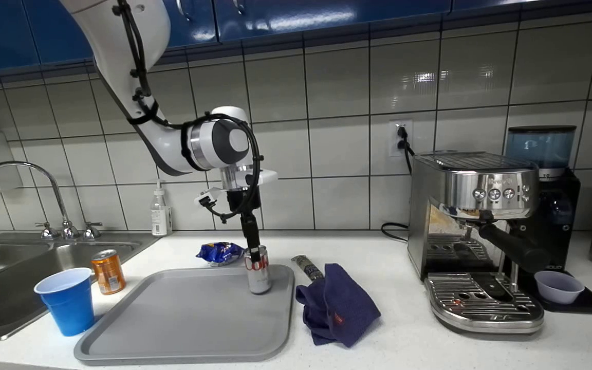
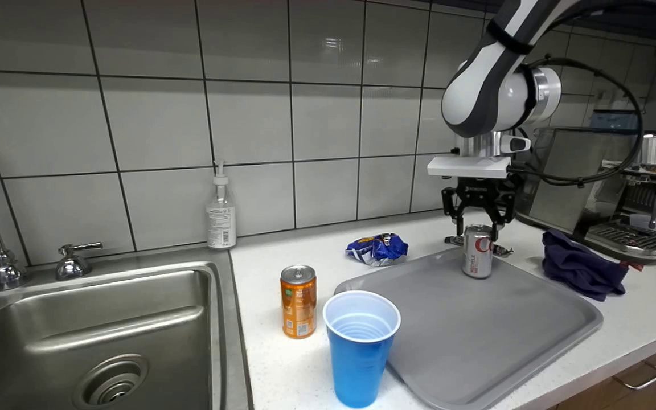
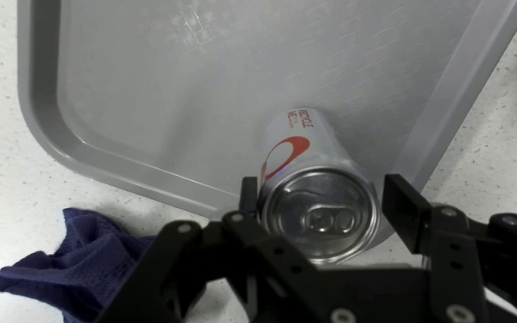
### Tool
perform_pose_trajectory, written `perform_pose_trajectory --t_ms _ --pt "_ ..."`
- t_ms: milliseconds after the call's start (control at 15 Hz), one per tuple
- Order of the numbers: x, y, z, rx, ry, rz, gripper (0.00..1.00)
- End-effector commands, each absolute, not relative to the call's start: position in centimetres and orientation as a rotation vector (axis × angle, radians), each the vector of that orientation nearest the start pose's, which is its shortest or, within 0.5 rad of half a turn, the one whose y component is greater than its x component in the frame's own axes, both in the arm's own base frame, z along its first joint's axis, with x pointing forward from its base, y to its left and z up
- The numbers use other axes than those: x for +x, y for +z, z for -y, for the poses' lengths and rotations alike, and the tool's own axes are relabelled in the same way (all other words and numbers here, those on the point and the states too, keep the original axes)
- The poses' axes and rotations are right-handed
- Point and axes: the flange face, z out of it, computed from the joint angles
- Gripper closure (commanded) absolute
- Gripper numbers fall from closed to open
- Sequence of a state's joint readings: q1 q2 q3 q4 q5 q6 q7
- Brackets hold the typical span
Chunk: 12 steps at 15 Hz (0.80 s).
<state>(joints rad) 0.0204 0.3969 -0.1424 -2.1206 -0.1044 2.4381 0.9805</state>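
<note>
Can read "RECYCLE ME" (image 3: pixel 301 118) in small red capitals near a large red C (image 2: pixel 483 245) on the silver can (image 3: pixel 319 186), can spot a square code (image 2: pixel 303 329) on the orange can (image 2: pixel 298 300), and cannot decipher the fine print (image 2: pixel 221 225) on the pump bottle (image 2: pixel 221 212).

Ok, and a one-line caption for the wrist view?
Open gripper around the top of a silver soda can on a gray tray, a crumpled dark cloth lying alongside.

From here, the white counter (image 1: pixel 401 318) carries a gray tray (image 1: pixel 183 318), blue cup (image 1: pixel 72 306), orange can (image 1: pixel 108 273), dark cloth (image 1: pixel 341 308), blue wrapper (image 1: pixel 220 253) and espresso machine (image 1: pixel 455 190).
</note>
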Motion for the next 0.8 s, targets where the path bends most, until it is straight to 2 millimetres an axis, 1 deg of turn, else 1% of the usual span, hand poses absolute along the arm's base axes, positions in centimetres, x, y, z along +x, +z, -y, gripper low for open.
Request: perform_pose_trajectory --t_ms 0,600,667,733 --pt "56.24 22.10 7.07 -2.886 0.084 -1.599 0.00" --pt "55.61 22.21 7.89 -2.877 0.091 -1.623 0.00" --pt "55.54 22.16 7.98 -2.877 0.088 -1.623 0.25" --pt "55.49 22.14 8.04 -2.877 0.089 -1.625 0.26"
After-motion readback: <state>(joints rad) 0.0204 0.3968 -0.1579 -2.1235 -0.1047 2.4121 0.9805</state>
